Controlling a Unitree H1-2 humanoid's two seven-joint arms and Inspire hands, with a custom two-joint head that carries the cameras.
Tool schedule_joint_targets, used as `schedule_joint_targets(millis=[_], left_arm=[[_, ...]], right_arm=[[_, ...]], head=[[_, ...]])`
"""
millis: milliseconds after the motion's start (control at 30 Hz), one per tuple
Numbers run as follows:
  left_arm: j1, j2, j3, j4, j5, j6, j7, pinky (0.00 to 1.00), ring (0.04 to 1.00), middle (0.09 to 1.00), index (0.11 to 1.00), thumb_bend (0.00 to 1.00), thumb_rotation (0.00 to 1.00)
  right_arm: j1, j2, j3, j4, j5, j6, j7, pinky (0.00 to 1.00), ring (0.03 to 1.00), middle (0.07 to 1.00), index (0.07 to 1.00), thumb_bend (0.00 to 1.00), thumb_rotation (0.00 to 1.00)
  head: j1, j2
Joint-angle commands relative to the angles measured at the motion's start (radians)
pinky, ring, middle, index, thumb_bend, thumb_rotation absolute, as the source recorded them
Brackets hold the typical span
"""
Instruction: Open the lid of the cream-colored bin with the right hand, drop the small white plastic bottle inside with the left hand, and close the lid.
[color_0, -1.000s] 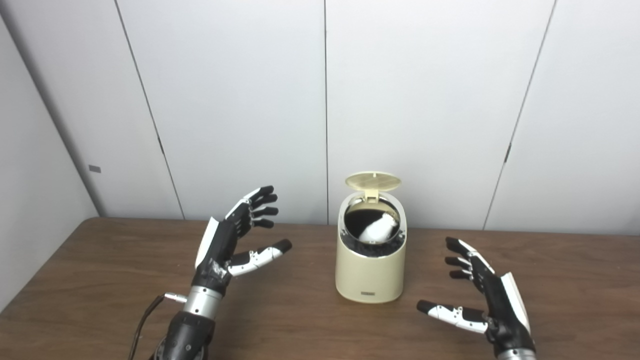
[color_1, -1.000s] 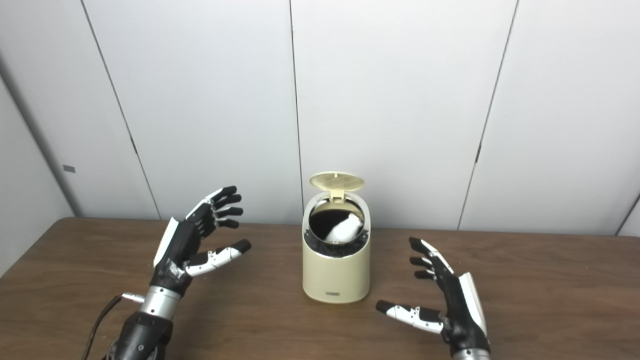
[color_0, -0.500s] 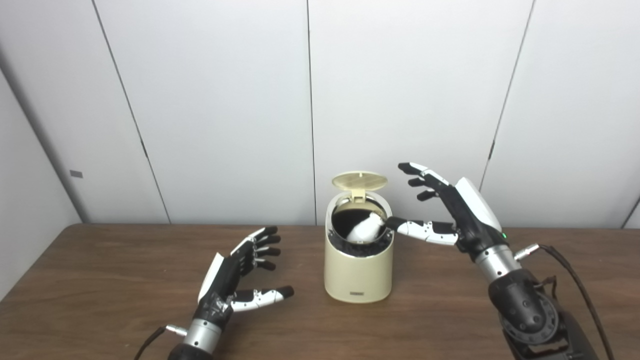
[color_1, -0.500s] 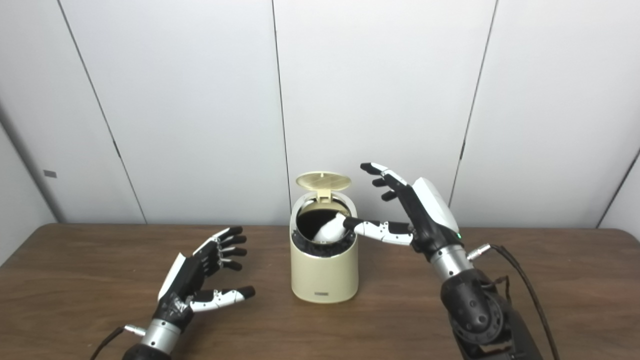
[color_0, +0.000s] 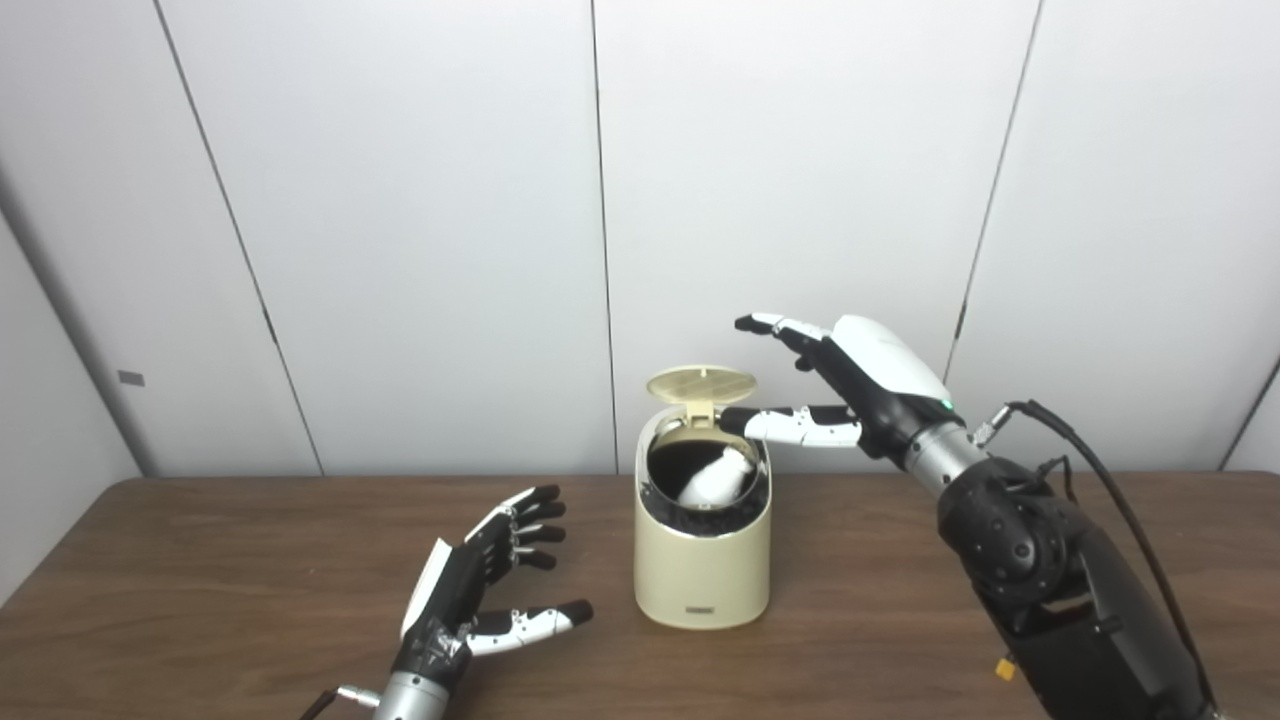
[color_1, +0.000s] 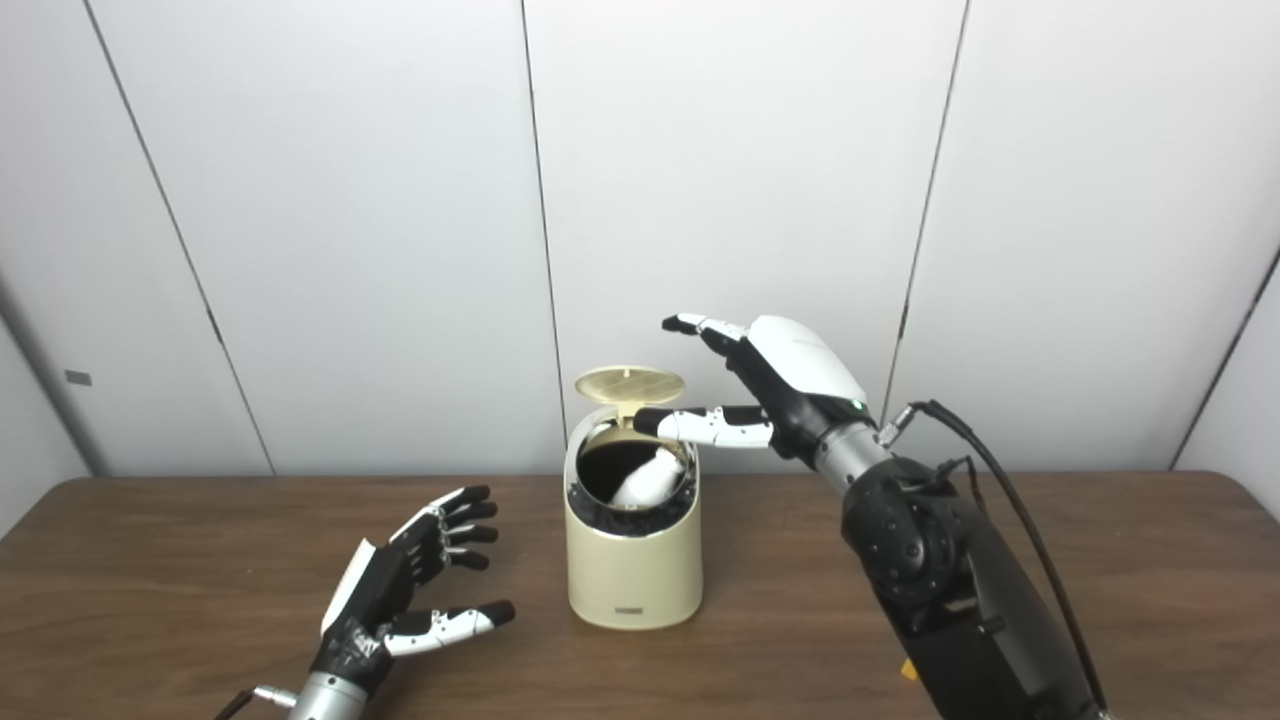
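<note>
The cream-colored bin (color_0: 703, 560) stands at the middle of the brown table, its round lid (color_0: 701, 384) tipped up at the back. Inside its dark opening lies the small white plastic bottle (color_0: 713, 478). My right hand (color_0: 835, 385) hovers open just right of and above the lid, fingers spread, thumb reaching toward the bin's back rim near the hinge. My left hand (color_0: 480, 585) rests open and empty low over the table, left of the bin.
The brown table (color_0: 220, 590) stretches to both sides of the bin. White wall panels (color_0: 420, 220) rise close behind it. A black cable (color_0: 1090, 470) loops off my right forearm.
My right hand has risen from the table at the bin's right to beside the upright lid. My left hand has dropped and pulled back toward me. The camera view has shifted.
</note>
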Motion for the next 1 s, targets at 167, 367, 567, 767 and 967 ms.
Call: schedule_joint_targets(millis=[167,367,567,767,967], left_arm=[[-0.014,-0.020,0.006,0.007,0.011,-0.040,0.001,0.65,0.750,0.827,0.857,0.79,0.06],[-0.016,-0.024,0.008,0.010,0.026,-0.039,0.008,0.65,0.741,0.821,0.856,0.81,0.09],[-0.015,-0.029,0.018,0.007,0.022,-0.028,0.005,0.65,0.756,0.829,0.856,0.81,0.08],[-0.014,-0.021,0.023,-0.007,0.027,-0.023,0.001,0.63,0.740,0.819,0.857,0.82,0.09],[-0.012,-0.017,0.029,-0.018,0.021,-0.018,-0.003,0.63,0.744,0.816,0.860,0.82,0.10]], right_arm=[[-0.083,-0.011,0.021,-0.018,0.000,-0.030,0.037,0.75,0.855,0.839,0.794,0.67,0.76],[-0.079,-0.005,0.034,-0.032,0.002,-0.038,0.055,0.77,0.852,0.780,0.729,0.69,0.77],[-0.062,0.010,0.026,-0.065,0.022,-0.025,0.058,0.79,0.837,0.759,0.684,0.68,0.75],[-0.061,0.012,0.032,-0.076,0.026,-0.058,0.049,0.73,0.786,0.730,0.671,0.66,0.75],[-0.054,-0.003,0.037,-0.104,0.012,-0.037,0.074,0.77,0.824,0.744,0.678,0.65,0.73]], head=[[0.012,0.007],[0.016,0.012],[0.029,0.018],[0.037,0.024],[0.038,0.041]])
